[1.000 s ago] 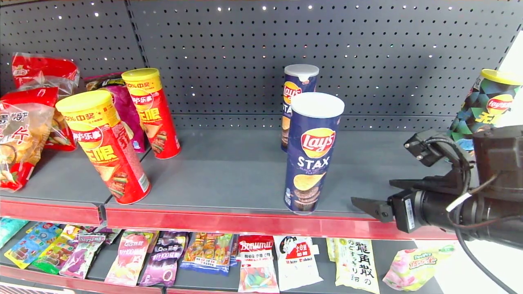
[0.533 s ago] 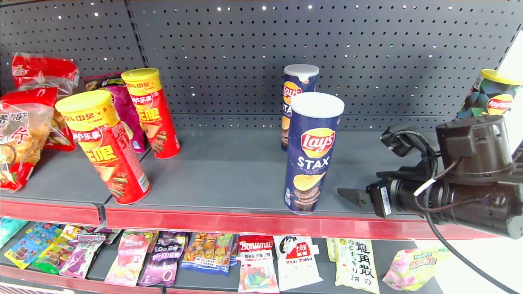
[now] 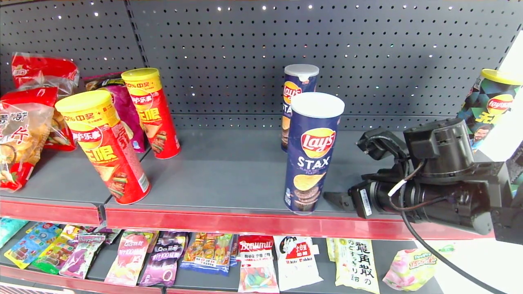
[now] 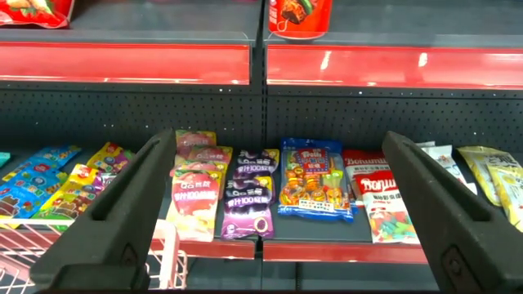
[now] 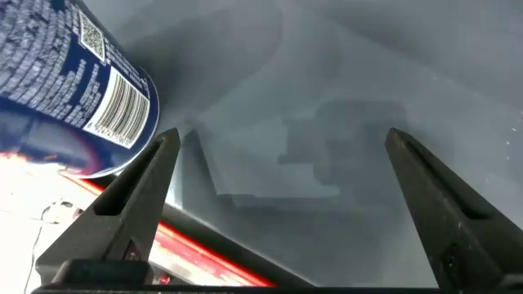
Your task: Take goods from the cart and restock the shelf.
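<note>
At centre-right, the right hand (image 3: 344,188), spread apart and empty, sits just beside the front can (image 3: 312,155). It should keep closing in, not clipping the can at the shelf (image 3: 229,175) edge.

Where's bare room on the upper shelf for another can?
Widest bare patch: between the red cans and blue cans. Smaller gap from blue cans to teal can, where the right gripper sits. Snack bags crowd the left end.
</note>
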### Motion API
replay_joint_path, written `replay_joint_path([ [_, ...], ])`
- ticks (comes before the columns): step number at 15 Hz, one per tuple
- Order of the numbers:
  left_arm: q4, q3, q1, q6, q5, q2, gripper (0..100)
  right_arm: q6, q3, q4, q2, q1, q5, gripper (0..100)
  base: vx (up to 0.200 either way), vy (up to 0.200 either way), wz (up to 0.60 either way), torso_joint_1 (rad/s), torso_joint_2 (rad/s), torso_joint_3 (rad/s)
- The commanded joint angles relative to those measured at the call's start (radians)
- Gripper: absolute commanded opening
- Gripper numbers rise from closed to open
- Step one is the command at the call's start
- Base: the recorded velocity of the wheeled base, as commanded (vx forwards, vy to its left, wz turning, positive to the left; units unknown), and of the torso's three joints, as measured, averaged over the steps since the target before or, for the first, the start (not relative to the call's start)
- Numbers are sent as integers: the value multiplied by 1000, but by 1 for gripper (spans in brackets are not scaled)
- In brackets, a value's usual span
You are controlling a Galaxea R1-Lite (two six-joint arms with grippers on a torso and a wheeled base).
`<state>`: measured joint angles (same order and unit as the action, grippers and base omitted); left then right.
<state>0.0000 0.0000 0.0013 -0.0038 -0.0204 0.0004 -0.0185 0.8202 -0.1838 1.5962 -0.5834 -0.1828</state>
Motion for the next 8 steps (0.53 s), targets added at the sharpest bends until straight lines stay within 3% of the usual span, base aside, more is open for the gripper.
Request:
replay_joint_path([
  [1, 0, 0, 0, -1, 0, 0, 100, 0, 2, 0, 15, -1, 0, 100, 0, 0, 0, 0, 0, 0],
  [8, 0, 0, 0, -1, 0, 0, 100, 6, 11, 0, 28, -18, 0, 100, 0, 0, 0, 0, 0, 0],
])
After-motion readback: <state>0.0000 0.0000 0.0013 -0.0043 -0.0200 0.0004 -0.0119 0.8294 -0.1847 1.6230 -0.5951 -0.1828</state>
